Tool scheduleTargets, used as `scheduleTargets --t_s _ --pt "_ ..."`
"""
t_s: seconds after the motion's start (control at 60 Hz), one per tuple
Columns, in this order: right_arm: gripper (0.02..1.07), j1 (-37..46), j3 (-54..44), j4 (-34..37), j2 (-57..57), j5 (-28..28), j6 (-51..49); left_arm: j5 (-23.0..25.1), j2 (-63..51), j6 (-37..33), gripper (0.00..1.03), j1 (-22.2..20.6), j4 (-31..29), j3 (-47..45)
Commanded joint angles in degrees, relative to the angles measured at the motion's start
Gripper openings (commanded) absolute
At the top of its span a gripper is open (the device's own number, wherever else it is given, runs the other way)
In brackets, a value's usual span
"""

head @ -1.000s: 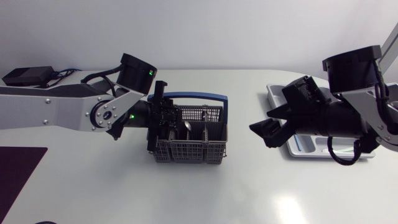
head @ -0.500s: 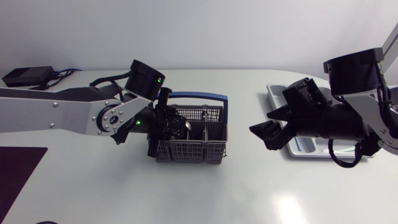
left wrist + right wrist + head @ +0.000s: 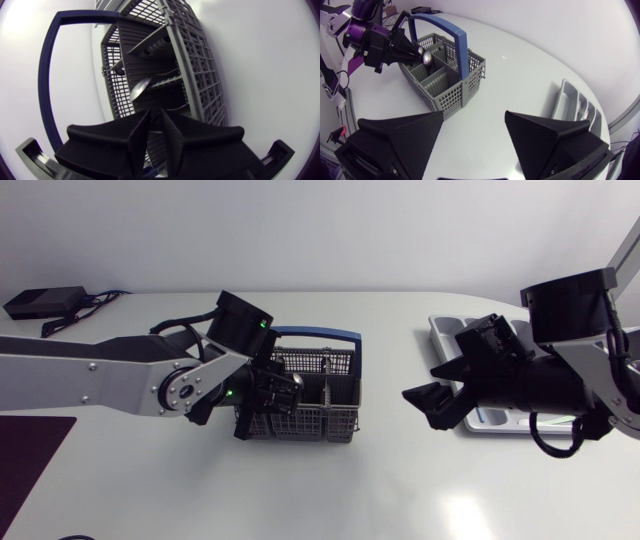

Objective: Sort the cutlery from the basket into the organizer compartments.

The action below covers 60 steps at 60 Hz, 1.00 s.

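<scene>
Left hand (image 3: 155, 120) moved deeper into basket (image 3: 312, 423), narrow, right hand (image 3: 474, 117) wide, near organizer (image 3: 565, 97)

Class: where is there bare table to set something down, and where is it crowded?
Bare: the near table strip before basket and organizer, and the strip behind the basket. Between basket and organizer the top is bare, but the open right claw hangs there. Crowded: inside the basket, where the left claw sits.
</scene>
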<state>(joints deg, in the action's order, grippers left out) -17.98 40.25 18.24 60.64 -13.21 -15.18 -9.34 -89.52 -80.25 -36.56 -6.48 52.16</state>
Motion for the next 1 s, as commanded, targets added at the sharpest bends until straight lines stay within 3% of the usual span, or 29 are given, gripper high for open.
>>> scheduleTargets --t_s 0.0,0.167,0.533,0.65,0.767,0.983 --pt "0.91 -0.57 -1.40 0.39 -0.70 0.29 0.50 -1.03 2.33 -3.07 0.30 -0.53 1.21 -1.80" --pt "0.91 -0.57 -1.58 0.39 -0.70 0.12 0.50 -2.87 2.59 -6.76 0.39 -0.18 1.65 -1.62" --pt "0.91 -0.48 -2.19 0.22 -1.14 -0.23 0.06 -5.95 0.39 -10.89 0.40 0.34 -0.11 2.24" --pt "0.91 -0.48 -2.28 0.31 -1.40 -0.23 -0.29 -7.18 -1.36 -9.05 0.39 0.08 -2.66 4.53" --pt "0.91 -0.48 -2.28 0.22 -1.40 -0.23 -0.38 -7.18 -2.86 -8.26 0.29 -0.01 -4.68 5.67" --pt "0.91 -0.39 -2.46 0.31 -1.49 -0.23 -0.46 -7.00 -3.74 -6.85 0.25 -0.18 -6.88 6.37"
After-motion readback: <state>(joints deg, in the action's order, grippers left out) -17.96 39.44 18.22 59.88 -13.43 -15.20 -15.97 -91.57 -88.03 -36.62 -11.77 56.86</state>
